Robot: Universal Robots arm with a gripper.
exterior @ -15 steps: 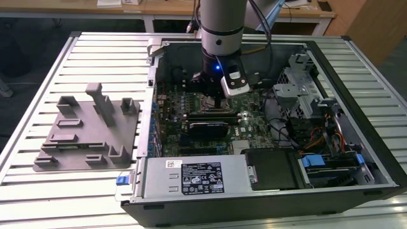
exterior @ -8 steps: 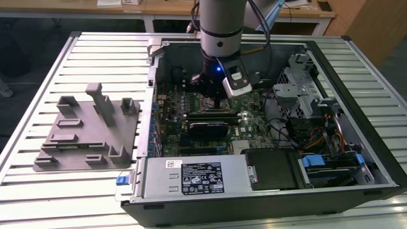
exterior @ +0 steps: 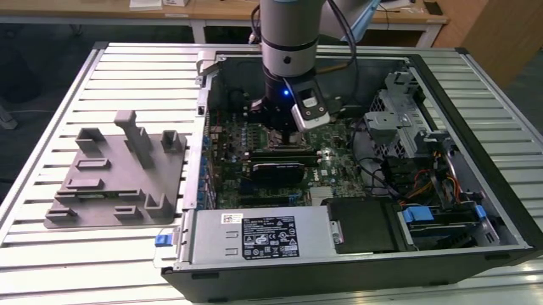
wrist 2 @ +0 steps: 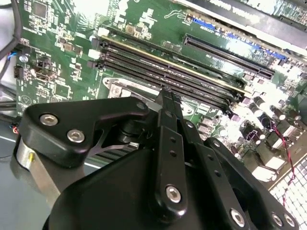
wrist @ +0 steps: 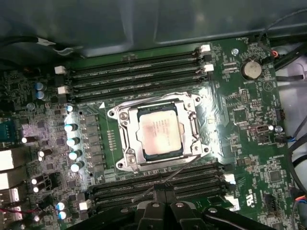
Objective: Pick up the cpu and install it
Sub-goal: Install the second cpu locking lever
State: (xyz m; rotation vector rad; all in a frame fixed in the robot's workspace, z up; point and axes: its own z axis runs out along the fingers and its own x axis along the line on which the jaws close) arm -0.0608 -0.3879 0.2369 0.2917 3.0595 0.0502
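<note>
The cpu (wrist: 158,130), a silvery-white square chip, lies flat inside the metal-framed socket (wrist: 125,143) on the green motherboard (wrist: 249,120). The frame sits down around its edges. A thin wire lever (wrist: 175,171) slants out from the socket toward my gripper (wrist: 165,190). The two black fingers are pressed together with nothing visible between them, just beside the socket over the memory slots (wrist: 158,184). In the second wrist view the gripper (wrist 2: 168,96) tips hang over the memory slots beside the socket. In the exterior view the gripper (exterior: 280,135) hangs low inside the open computer case (exterior: 424,70).
Memory slots (wrist: 134,72) flank the socket on both sides. A row of capacitors (wrist: 72,143) stands close by. A grey plastic tray (exterior: 119,171) with upright blocks lies on the slatted table at the exterior view's left. Drive cages (exterior: 398,121), cables and a power supply (exterior: 263,238) crowd the case.
</note>
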